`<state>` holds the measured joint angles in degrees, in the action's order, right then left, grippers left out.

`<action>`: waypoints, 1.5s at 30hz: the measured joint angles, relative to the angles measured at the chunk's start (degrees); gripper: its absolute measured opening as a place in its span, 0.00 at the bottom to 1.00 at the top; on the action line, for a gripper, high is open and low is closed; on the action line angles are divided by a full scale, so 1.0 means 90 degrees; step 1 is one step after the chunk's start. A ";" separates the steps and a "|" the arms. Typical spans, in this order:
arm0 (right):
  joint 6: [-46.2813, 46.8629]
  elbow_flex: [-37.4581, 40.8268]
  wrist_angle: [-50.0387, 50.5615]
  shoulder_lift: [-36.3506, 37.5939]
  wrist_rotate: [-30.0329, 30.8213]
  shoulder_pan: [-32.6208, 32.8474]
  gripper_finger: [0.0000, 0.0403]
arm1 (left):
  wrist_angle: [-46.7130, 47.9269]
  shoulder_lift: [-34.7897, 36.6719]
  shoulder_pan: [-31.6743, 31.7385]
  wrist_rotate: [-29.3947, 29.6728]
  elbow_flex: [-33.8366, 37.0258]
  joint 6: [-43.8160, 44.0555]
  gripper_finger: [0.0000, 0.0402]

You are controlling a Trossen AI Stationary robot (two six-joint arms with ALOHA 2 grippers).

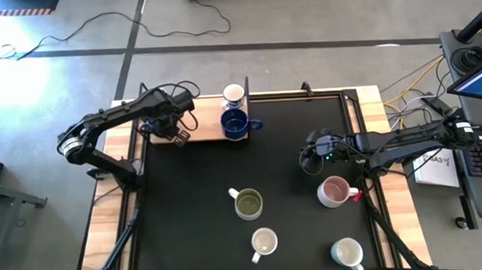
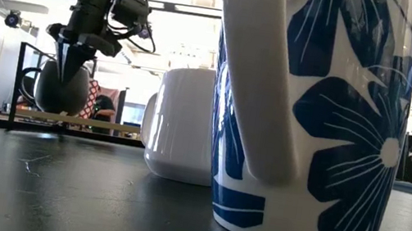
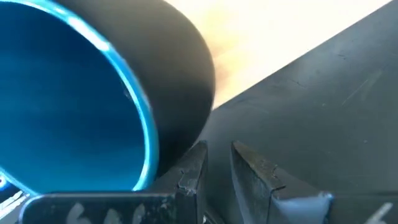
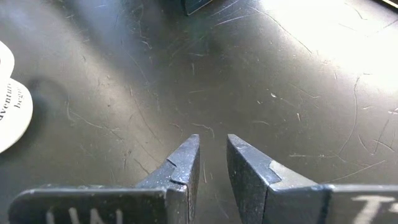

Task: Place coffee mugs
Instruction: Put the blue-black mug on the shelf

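Coffee mugs: three sit on the wooden tray (image 1: 199, 130) at 12 o'clock, four wait near 5; I judge a fetch comes next, both my claws (image 1: 180, 135) (image 1: 312, 159) empty, narrowly parted

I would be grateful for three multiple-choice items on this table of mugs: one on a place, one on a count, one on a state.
1. Where does the dark blue mug stand?
A. On the floor
B. On the wooden board
C. Inside another mug

2. How many mugs stand on the black mat in the high view?
A. Two
B. Four
C. Seven

3. How is the right claw?
A. Shut on a mug's handle
B. Out of view
C. Empty, fingers slightly apart over the mat

Key:
1 B, it sits on the board beside a white mug.
2 B, the olive-inside mug, the pink mug and two pale mugs.
3 C, the right wrist view shows bare mat between its fingers.
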<state>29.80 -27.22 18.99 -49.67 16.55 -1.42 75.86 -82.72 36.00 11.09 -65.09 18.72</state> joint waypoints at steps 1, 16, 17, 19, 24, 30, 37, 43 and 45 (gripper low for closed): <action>0.0000 0.0000 0.0000 0.0000 0.0000 0.0000 0.17 | 0.0011 0.0002 -0.0022 -0.0072 -0.0028 -0.0002 0.13; 0.0000 0.0000 0.0001 0.0000 0.0001 0.0001 0.17 | -0.0810 -0.0216 -0.0232 0.0065 -0.0445 -0.0648 0.13; 0.0000 0.0000 0.0001 0.0002 0.0000 -0.0001 0.17 | -0.0829 -0.0272 -0.0232 0.0174 -0.0447 -0.0684 0.13; 0.0000 0.0000 0.0001 0.0000 0.0001 0.0000 0.17 | -0.0844 -0.0388 -0.0220 0.0362 -0.0485 -0.0737 0.13; 0.0000 0.0000 0.0001 0.0001 0.0001 0.0001 0.17 | -0.0883 -0.0610 -0.0201 0.0671 -0.0543 -0.0860 0.13; 0.0000 0.0000 0.0000 0.0000 0.0001 -0.0001 0.17 | -0.0876 -0.0685 -0.0164 0.0711 -0.0547 -0.0865 0.13; 0.0000 0.0000 0.0000 0.0001 0.0001 -0.0001 0.17 | -0.0756 -0.0636 -0.0154 0.0784 -0.0547 -0.0828 0.13; 0.0000 0.0000 0.0001 0.0000 -0.0001 -0.0002 0.17 | -0.0528 -0.0635 -0.0149 0.0829 -0.0545 -0.0671 0.13; 0.0000 0.0000 0.0001 0.0000 0.0001 -0.0002 0.17 | -0.0415 -0.0634 -0.0149 0.0828 -0.0545 -0.0617 0.13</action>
<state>29.80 -27.22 19.00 -49.67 16.56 -1.43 72.13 -88.42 34.65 18.55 -70.00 13.17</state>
